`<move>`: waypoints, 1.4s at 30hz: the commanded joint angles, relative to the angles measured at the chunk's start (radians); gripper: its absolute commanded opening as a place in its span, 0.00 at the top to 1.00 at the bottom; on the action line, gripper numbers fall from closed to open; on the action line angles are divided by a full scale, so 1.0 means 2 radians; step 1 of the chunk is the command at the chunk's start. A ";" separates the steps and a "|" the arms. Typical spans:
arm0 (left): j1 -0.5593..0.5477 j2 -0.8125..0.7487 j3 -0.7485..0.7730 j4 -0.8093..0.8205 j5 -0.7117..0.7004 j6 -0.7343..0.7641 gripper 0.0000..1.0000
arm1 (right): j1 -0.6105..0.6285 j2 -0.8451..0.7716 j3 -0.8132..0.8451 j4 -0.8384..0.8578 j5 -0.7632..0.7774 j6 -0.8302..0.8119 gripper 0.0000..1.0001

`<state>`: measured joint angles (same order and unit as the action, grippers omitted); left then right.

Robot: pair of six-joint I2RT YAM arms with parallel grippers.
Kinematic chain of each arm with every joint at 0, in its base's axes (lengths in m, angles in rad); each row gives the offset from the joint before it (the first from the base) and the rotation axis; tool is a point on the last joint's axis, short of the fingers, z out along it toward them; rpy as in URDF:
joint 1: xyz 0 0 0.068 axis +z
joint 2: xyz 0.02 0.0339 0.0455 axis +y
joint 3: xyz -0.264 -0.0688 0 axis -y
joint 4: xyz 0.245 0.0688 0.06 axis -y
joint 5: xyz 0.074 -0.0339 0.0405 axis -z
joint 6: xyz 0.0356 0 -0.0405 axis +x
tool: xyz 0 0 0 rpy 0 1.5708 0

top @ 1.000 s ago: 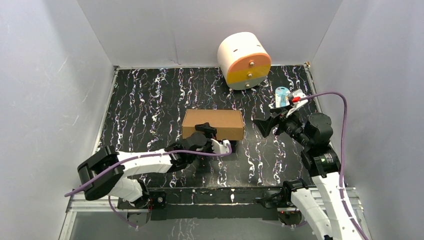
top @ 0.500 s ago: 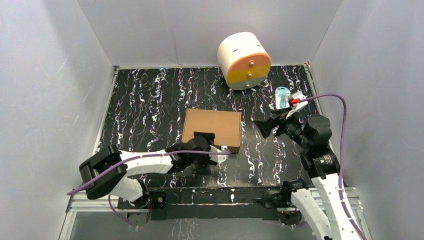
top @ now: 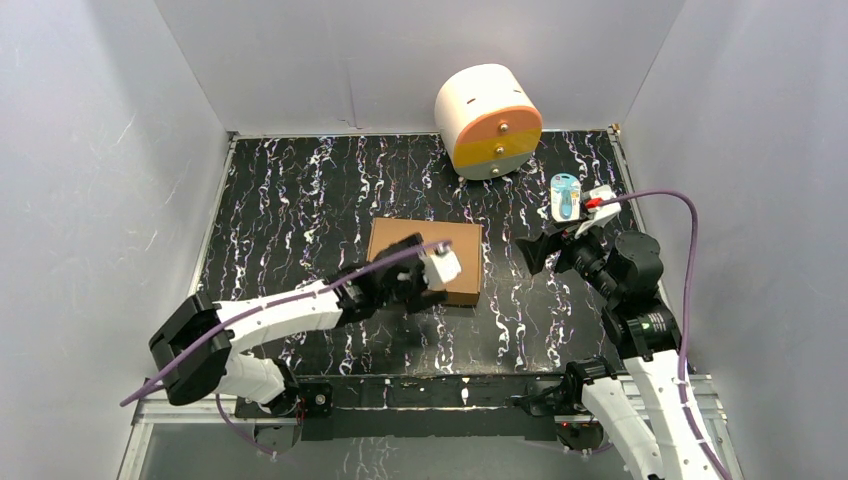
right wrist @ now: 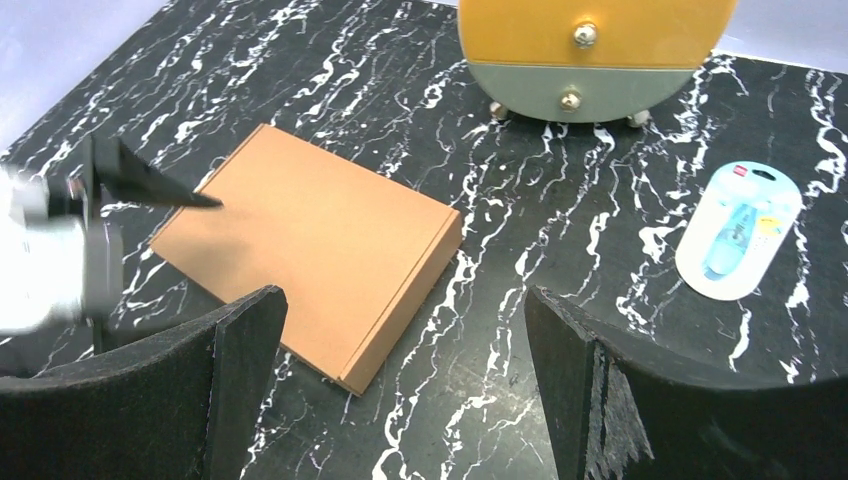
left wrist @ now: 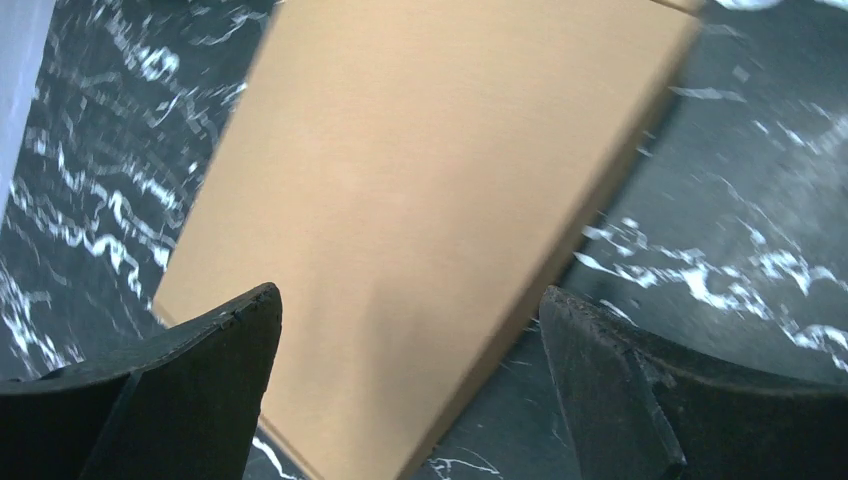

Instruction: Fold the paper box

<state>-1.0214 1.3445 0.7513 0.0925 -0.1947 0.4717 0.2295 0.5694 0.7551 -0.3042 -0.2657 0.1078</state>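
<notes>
The left fingers [left wrist: 190, 370] are spread wide and grasp nothing, poised over the near part of the paper box [top: 455, 245]; the blurred wrist view suggests no contact. The box lies flat and closed at frame centre on the tabletop [top: 290, 200]. The right fingers [right wrist: 620, 390], right of centre, are likewise spread and empty, clear of the box.

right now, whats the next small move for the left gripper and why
Probably lift the left gripper away from the paper box, as its top is already flat. It lies on the table looking closed, the left gripper hangs open over it holding nothing, and the right gripper sits open off to its side.
</notes>
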 commanded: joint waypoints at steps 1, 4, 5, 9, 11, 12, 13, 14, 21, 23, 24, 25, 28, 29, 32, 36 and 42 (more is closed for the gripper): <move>0.082 -0.008 0.058 -0.032 0.019 -0.124 0.02 | 0.000 -0.008 0.015 -0.007 0.045 -0.010 0.01; 0.130 -0.014 0.075 -0.034 0.006 -0.165 0.02 | 0.000 -0.011 0.020 -0.021 0.060 -0.015 0.01; 0.142 -0.019 0.075 -0.035 0.006 -0.180 0.02 | 0.001 -0.014 0.021 -0.025 0.066 -0.016 0.01; 0.223 -0.045 0.075 -0.050 0.037 -0.267 0.02 | 0.000 -0.028 0.023 -0.037 0.102 -0.017 0.01; 0.267 -0.057 0.075 -0.071 0.058 -0.304 0.02 | 0.001 -0.035 0.023 -0.041 0.121 -0.019 0.01; 0.289 -0.064 0.074 -0.079 0.067 -0.322 0.02 | 0.001 -0.038 0.024 -0.045 0.127 -0.020 0.01; 0.310 -0.072 0.072 -0.083 0.086 -0.333 0.02 | 0.001 -0.041 0.025 -0.048 0.130 -0.021 0.01; 0.329 -0.082 0.067 -0.088 0.095 -0.352 0.02 | 0.001 -0.044 0.025 -0.053 0.138 -0.022 0.01; 0.442 -0.208 0.023 -0.120 0.111 -0.438 0.02 | 0.001 -0.076 0.009 -0.071 0.212 -0.023 0.01; 0.443 -0.260 0.016 -0.138 0.078 -0.434 0.02 | 0.001 -0.090 0.001 -0.066 0.231 -0.020 0.01; 0.443 -0.290 0.012 -0.145 0.067 -0.431 0.02 | 0.001 -0.097 -0.003 -0.063 0.238 -0.019 0.01; 0.443 -0.317 0.009 -0.152 0.058 -0.427 0.02 | 0.001 -0.102 -0.009 -0.058 0.244 -0.021 0.01; 0.443 -0.395 0.009 -0.184 0.037 -0.411 0.03 | 0.002 -0.117 -0.023 -0.047 0.245 -0.028 0.01; 0.443 -0.414 0.008 -0.192 0.035 -0.403 0.03 | 0.002 -0.121 -0.027 -0.045 0.245 -0.028 0.01; 0.443 -0.461 0.006 -0.208 0.032 -0.381 0.03 | 0.001 -0.134 -0.038 -0.038 0.243 -0.027 0.02; 0.442 -0.521 -0.025 -0.180 0.039 -0.377 0.04 | 0.002 -0.152 -0.055 -0.024 0.236 -0.028 0.01; 0.442 -0.561 -0.054 -0.157 0.017 -0.373 0.04 | 0.001 -0.172 -0.072 -0.010 0.236 -0.027 0.01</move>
<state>-0.1368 0.2459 0.6571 -0.2588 -0.1165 -0.2951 0.2295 0.2523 0.6216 -0.4168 0.1974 0.0692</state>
